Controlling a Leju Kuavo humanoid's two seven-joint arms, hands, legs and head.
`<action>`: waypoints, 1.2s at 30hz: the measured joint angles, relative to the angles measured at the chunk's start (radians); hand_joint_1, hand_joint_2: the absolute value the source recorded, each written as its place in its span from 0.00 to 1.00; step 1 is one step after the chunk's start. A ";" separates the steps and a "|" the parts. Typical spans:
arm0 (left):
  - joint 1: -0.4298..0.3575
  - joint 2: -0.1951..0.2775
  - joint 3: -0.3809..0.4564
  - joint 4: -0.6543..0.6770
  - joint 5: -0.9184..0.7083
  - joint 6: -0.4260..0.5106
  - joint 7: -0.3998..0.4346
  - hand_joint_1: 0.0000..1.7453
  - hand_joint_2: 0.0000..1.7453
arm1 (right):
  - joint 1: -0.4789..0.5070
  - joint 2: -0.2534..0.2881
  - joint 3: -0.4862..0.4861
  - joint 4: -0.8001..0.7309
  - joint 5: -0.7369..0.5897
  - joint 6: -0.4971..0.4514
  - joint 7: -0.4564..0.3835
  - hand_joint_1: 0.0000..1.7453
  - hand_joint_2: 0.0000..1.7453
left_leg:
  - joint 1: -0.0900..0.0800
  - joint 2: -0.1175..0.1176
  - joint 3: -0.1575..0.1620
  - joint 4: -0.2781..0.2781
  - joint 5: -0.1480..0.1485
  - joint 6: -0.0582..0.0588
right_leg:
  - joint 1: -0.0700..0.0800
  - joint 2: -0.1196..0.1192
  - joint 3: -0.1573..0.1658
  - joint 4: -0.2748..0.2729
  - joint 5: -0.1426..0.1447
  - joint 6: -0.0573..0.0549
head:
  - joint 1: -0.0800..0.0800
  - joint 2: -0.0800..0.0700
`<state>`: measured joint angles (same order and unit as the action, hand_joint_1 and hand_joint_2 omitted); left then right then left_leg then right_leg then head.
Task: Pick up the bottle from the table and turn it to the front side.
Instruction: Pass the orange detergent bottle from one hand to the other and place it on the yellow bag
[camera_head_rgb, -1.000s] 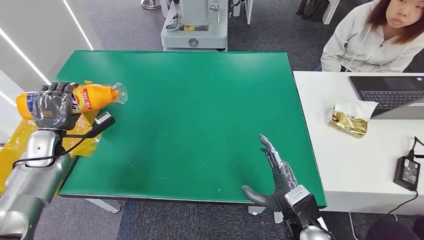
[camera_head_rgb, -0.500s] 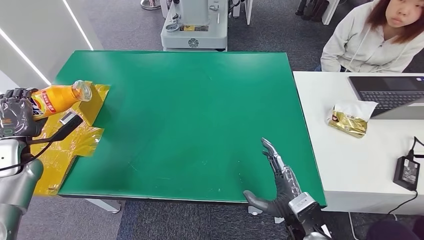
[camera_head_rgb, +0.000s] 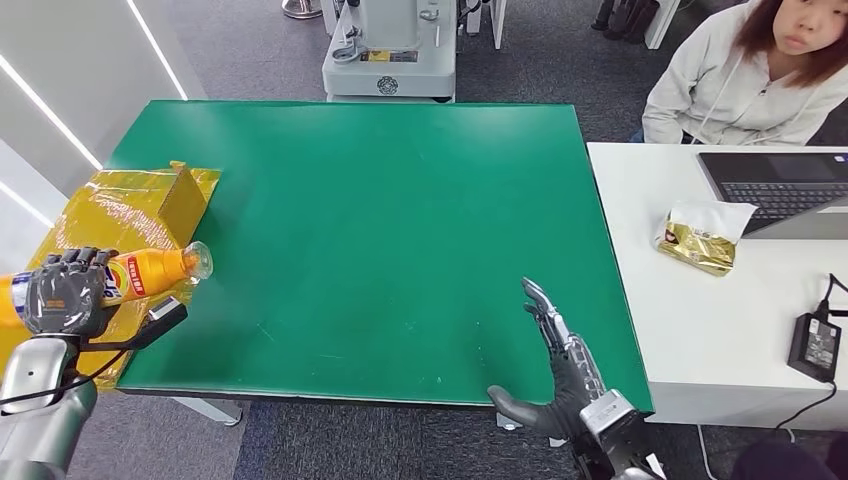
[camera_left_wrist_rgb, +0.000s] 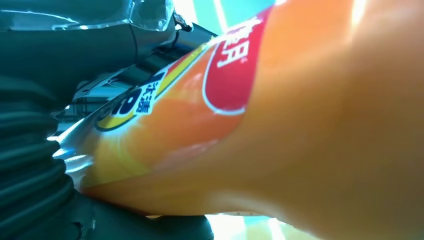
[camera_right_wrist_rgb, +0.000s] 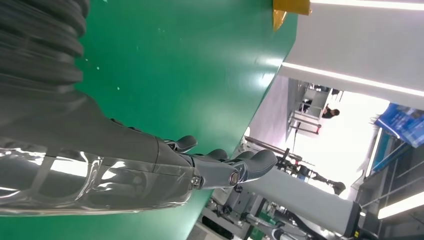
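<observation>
An orange bottle (camera_head_rgb: 150, 269) with a red and blue label lies sideways in the air at the table's near left corner, its clear cap pointing right. My left hand (camera_head_rgb: 62, 297) grips its body, fingers wrapped around it. Close up in the left wrist view, the bottle (camera_left_wrist_rgb: 280, 120) shows its label pressed against my left hand (camera_left_wrist_rgb: 60, 65). My right hand (camera_head_rgb: 558, 365) hangs open over the green table's (camera_head_rgb: 400, 220) near right edge, fingers stretched forward and thumb out to the side, holding nothing. In the right wrist view the right hand (camera_right_wrist_rgb: 200, 165) hovers above the green surface.
A box covered in yellow tape lies over the table's left edge, under the bottle. A person (camera_head_rgb: 750, 70) sits at the far right behind a white desk (camera_head_rgb: 700, 310) with a laptop (camera_head_rgb: 780, 185), a gold packet (camera_head_rgb: 700, 240) and a power adapter (camera_head_rgb: 815, 340). A grey machine (camera_head_rgb: 390, 50) stands beyond the table.
My left hand has carried the bottle from the far left, above the taped box, down and toward me to the near left corner. The right hand has barely moved.
</observation>
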<state>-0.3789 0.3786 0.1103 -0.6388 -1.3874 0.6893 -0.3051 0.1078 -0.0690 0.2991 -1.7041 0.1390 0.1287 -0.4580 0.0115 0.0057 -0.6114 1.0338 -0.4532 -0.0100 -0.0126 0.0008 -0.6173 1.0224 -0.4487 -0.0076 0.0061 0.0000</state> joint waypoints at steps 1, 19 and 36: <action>0.001 -0.006 0.002 0.009 -0.004 0.000 0.000 1.00 1.00 | -0.004 -0.001 0.001 0.002 0.000 0.004 0.000 0.00 1.00 | 0.000 0.000 0.000 0.000 0.000 0.000 | 0.000 0.000 0.000 0.000 0.000 0.000 | 0.000 0.000; -0.007 -0.116 0.025 0.154 0.048 0.000 0.023 0.00 1.00 | -0.119 -0.044 0.068 0.099 -0.052 0.077 -0.018 0.00 1.00 | 0.000 -0.001 0.000 0.000 0.000 0.000 | 0.000 -0.001 0.000 0.000 0.000 0.000 | 0.000 0.000; -0.045 -0.198 0.051 0.206 0.070 0.002 0.033 0.00 1.00 | -0.173 -0.075 0.109 0.165 -0.094 0.063 0.003 0.00 1.00 | 0.000 -0.001 0.000 0.000 0.000 0.000 | 0.000 -0.001 0.000 0.000 0.001 0.000 | 0.000 0.000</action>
<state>-0.4241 0.1804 0.1612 -0.4330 -1.3176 0.6909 -0.2724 -0.0653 -0.1442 0.4085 -1.5390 0.0450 0.1915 -0.4546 0.0115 0.0051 -0.6113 1.0341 -0.4530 -0.0100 -0.0126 -0.0002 -0.6172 1.0226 -0.4481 -0.0078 0.0059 0.0000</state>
